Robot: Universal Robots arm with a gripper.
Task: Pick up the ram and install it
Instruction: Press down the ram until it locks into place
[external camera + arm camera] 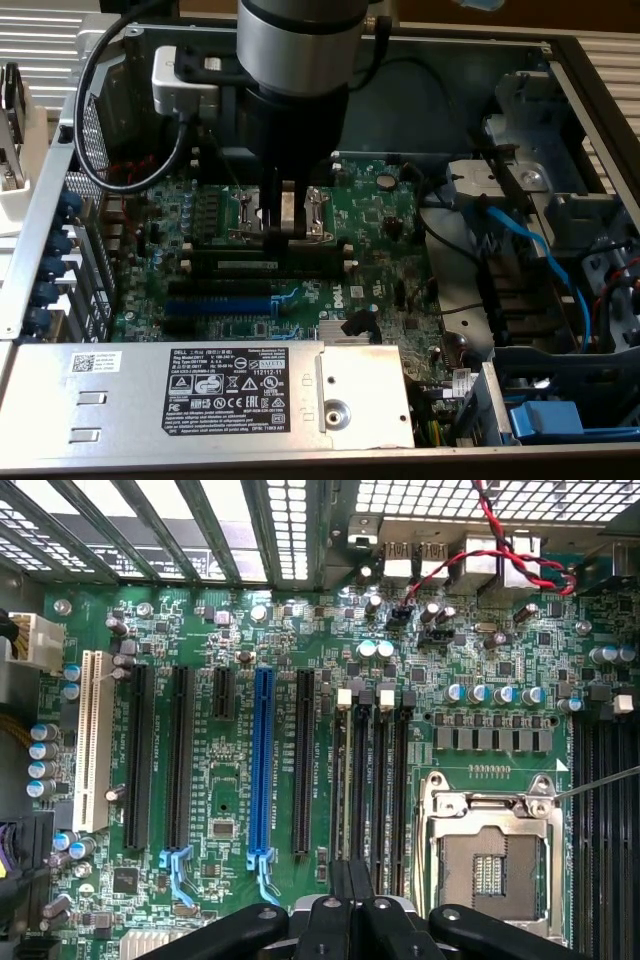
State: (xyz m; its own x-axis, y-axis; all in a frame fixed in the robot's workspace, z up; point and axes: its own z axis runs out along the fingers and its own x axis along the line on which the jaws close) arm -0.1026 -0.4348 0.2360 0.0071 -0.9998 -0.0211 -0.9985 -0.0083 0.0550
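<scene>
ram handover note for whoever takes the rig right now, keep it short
Gripper: shut, low over the motherboard, its tips at the ram's top edge; whether it clamps the stick I cannot tell.
Ram: standing on edge among the black memory slots, label facing the exterior view.
Done: ram picked up and brought to the slots.
Left: full seating is not confirmed.

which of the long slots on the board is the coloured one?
The blue expansion slot, in the middle of the slot row. Its long neighbours either side are black, and the outermost slot is white.
</scene>
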